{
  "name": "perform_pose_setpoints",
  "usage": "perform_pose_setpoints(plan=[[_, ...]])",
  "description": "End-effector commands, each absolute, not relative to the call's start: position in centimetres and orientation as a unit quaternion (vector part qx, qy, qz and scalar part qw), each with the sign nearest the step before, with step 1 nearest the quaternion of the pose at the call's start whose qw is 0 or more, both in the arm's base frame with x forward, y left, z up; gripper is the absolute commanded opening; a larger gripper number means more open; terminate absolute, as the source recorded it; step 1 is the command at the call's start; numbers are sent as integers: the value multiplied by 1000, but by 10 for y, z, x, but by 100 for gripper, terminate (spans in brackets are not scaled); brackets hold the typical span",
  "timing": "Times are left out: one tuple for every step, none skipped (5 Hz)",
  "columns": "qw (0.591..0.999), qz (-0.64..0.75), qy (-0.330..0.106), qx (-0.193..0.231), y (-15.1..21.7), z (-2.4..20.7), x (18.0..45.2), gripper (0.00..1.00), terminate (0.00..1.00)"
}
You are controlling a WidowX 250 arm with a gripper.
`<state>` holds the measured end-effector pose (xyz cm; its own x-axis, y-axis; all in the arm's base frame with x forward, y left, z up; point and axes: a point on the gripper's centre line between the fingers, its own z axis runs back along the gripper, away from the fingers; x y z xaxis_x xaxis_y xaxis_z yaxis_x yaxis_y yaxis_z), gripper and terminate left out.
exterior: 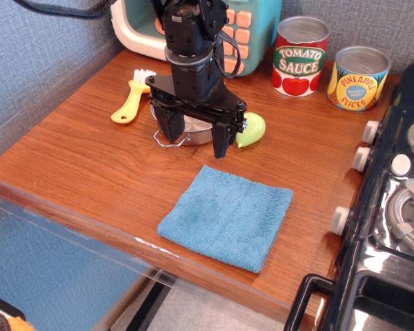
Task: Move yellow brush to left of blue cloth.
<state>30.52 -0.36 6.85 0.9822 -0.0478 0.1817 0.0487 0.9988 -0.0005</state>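
Observation:
The yellow brush [132, 98] lies on the wooden counter at the back left, white bristles pointing away, handle with a hole toward me. The blue cloth [227, 215] lies flat near the front edge, right of centre. My gripper [194, 143] hangs open and empty above the counter, between the brush and the cloth, right in front of a steel pot [196, 131] that it mostly hides. The brush is to the gripper's left, apart from it.
A pale green pear-shaped toy [252, 129] sits just right of the gripper. A toy microwave [252, 31], a tomato sauce can [300, 55] and a pineapple can [357, 77] stand at the back. A toy stove [393, 207] borders the right.

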Motion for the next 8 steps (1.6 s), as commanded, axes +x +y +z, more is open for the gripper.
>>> perform_pose_setpoints(plan=[[996, -24, -91, -2, -4, 69, 305, 100, 0], [995, 27, -99, 5, 29, 72, 324, 100, 0], [992, 75, -102, 17, 64, 75, 341, 100, 0], [985, 136, -104, 37, 113, 81, 356, 100, 0], [979, 170, -94, 52, 142, 80, 360, 100, 0], [978, 185, -80, 53, 156, 73, 364, 100, 0], [981, 178, -64, 48, 157, 58, 372, 100, 0], [984, 160, -49, 58, 152, 45, 384, 100, 0]])
